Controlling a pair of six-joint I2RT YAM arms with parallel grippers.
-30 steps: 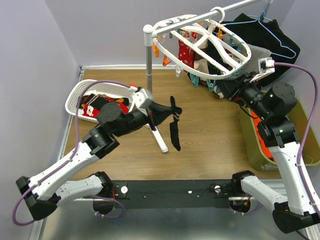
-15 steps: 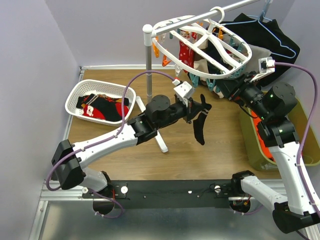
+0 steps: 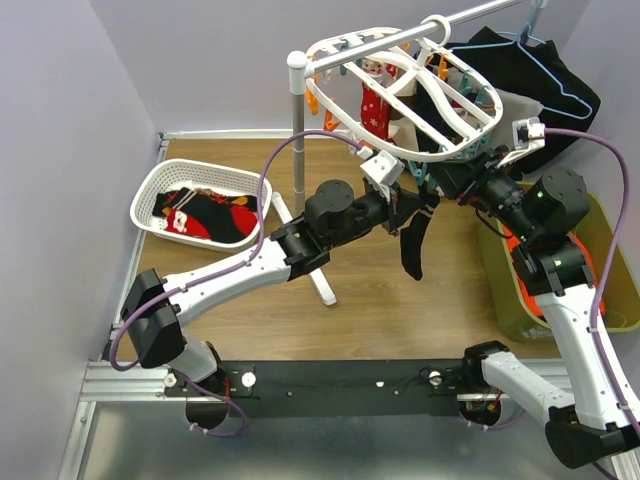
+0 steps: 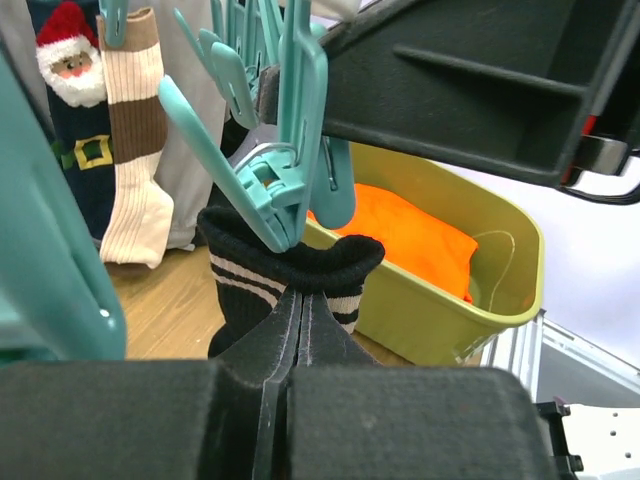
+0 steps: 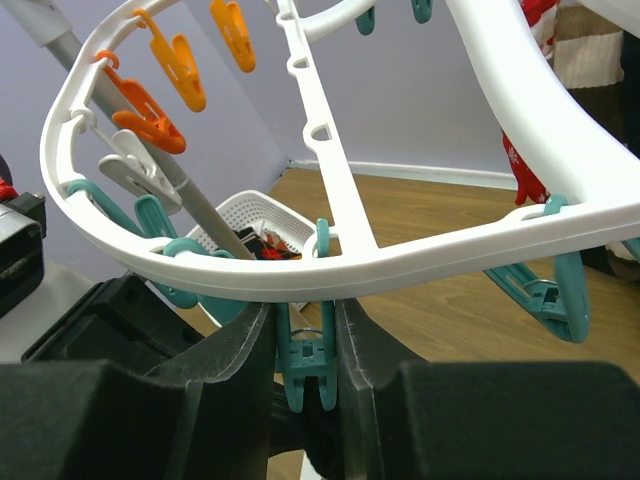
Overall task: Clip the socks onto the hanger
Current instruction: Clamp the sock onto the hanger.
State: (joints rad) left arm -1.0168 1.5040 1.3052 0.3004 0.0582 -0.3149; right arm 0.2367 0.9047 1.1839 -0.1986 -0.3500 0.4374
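My left gripper (image 3: 408,207) (image 4: 300,300) is shut on a black sock with pale stripes (image 3: 412,245) (image 4: 290,262), which hangs below it. The sock's cuff is raised against the tip of a teal clip (image 4: 280,180) under the white oval hanger (image 3: 470,135) (image 5: 330,265). My right gripper (image 3: 445,180) (image 5: 305,320) is shut on that teal clip (image 5: 307,365), one finger on each side, just below the hanger's rim. Whether the clip bites the cuff I cannot tell. A red patterned sock (image 3: 375,105) and a Santa sock (image 4: 80,130) hang clipped. More socks (image 3: 205,212) lie in the basket.
A white lattice basket (image 3: 160,185) sits at the left. The rack's white pole (image 3: 297,130) and its foot stand mid-table. A yellow-green bin (image 3: 610,290) holding orange cloth (image 4: 400,235) is at the right. A black garment (image 3: 530,70) hangs behind the hanger.
My left arm has carried the black sock from mid-table rightward to the clip under the hanger. The right gripper has stayed on the clip.
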